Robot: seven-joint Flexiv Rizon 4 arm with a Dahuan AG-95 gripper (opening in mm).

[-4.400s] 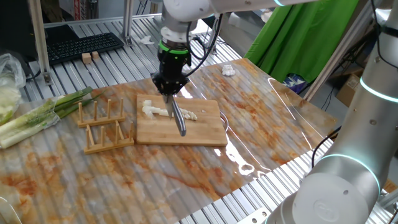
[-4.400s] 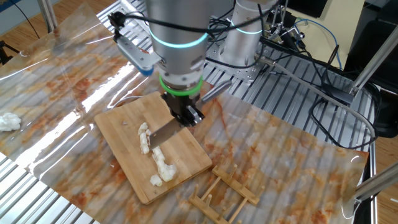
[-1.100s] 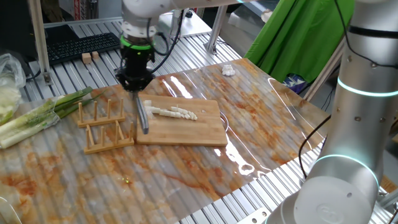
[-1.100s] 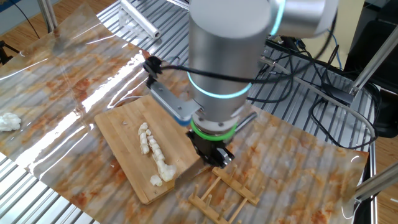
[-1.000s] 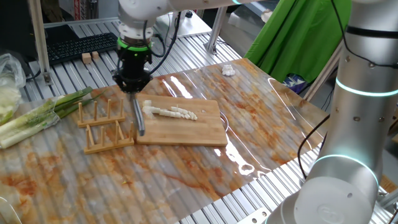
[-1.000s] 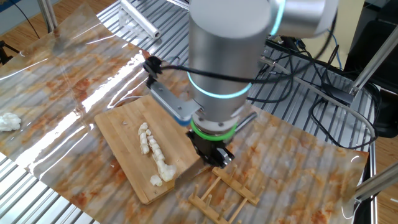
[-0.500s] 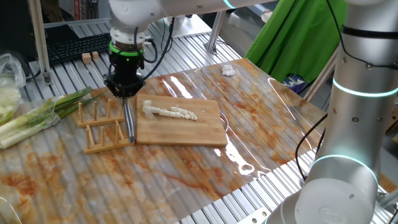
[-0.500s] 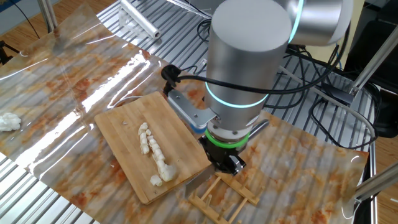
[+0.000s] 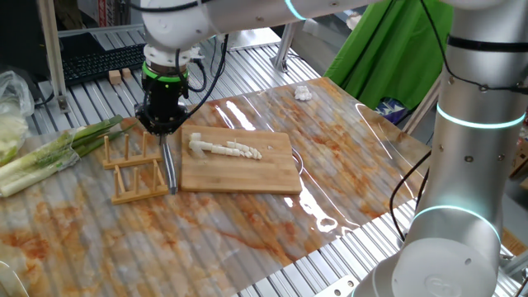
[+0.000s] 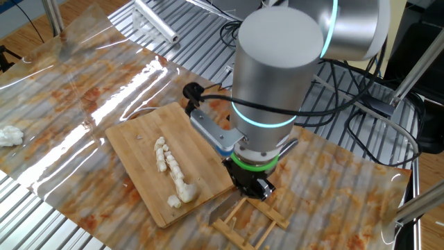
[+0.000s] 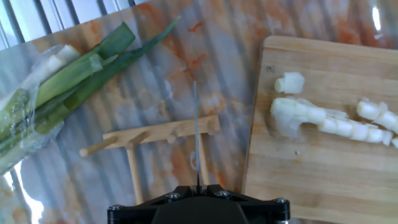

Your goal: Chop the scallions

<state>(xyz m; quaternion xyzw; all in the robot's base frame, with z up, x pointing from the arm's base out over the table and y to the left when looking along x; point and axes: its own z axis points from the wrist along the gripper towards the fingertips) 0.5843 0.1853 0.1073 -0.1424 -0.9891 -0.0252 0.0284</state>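
Observation:
The scallions (image 9: 224, 148) lie as a row of short white cut segments across the wooden board (image 9: 247, 175); they also show as scallions (image 10: 171, 171) and scallions (image 11: 323, 118). My gripper (image 9: 162, 125) hangs left of the board, shut on a slim grey knife (image 9: 169, 165) whose blade points down. In the hand view the knife (image 11: 196, 130) shows edge-on, straight above the wooden rack (image 11: 155, 137), with the gripper (image 11: 198, 186) shut on its handle. From the other side, the gripper (image 10: 250, 187) stands just past the board's (image 10: 139, 139) corner.
A small wooden slotted rack (image 9: 136, 169) stands left of the board, rack (image 10: 253, 222) below the gripper. A bunch of thick green-and-white leafy stalks (image 9: 49, 153) lies at the table's left. A white crumpled scrap (image 9: 303, 93) sits at the back.
The gripper has carried the knife leftward, off the board's left edge, to above the wooden rack. The cut scallions have stayed put.

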